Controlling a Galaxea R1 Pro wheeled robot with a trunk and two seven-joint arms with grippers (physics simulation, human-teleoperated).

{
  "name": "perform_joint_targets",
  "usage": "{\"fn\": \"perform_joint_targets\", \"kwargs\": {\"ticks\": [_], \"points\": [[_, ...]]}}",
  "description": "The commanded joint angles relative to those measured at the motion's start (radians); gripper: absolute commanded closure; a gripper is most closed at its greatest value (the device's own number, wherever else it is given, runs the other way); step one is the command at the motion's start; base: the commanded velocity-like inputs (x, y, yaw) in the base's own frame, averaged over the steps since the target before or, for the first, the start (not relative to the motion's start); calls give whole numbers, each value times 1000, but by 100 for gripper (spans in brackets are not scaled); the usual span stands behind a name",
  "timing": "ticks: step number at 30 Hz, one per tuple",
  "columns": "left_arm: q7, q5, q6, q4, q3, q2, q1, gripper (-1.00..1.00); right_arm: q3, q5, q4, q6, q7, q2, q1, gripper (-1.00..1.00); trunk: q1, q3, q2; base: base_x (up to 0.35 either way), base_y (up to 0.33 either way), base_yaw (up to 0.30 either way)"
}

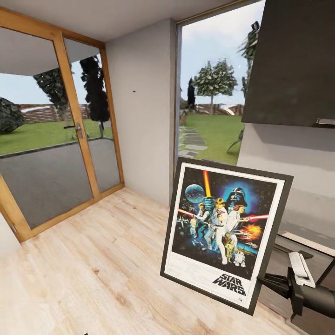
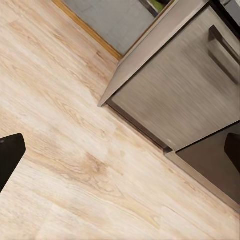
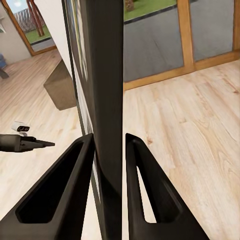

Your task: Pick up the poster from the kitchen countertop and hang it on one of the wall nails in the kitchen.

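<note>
One right end effector point(image 1: 272, 282) tip hidden behind poster point(image 1: 225, 232); arm cut off.

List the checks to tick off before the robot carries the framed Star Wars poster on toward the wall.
1. Grip: right gripper fingers sit either side of the black-framed Star Wars poster at its edge: ok.
2. Poster off any surface, held over the light wooden floor: ok.
3. Poster upright: slightly tilted, not ok.
4. Nail target: a small dark dot on the grey wall; whether it is a nail, cannot tell.
5. Left gripper open, holding nothing: ok.
</note>
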Motion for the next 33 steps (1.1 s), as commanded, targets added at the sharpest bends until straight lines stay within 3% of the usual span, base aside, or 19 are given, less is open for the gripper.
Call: {"fn": "perform_joint_targets", "kwargs": {"ticks": [1,24,33], "points": [[-2,8,-5,0,-8,0,-1,-100,0,-1,0,12,5,0,-1,100,1,-2,-2,0,0,0],[-2,8,-5,0,-8,0,-1,-100,-2,-1,-1,12,5,0,-1,100,1,-2,-2,0,2,0],[-2,8,-5,0,-8,0,-1,-100,-3,-1,-1,12,5,0,-1,100,1,-2,-2,103,228,126]]}}
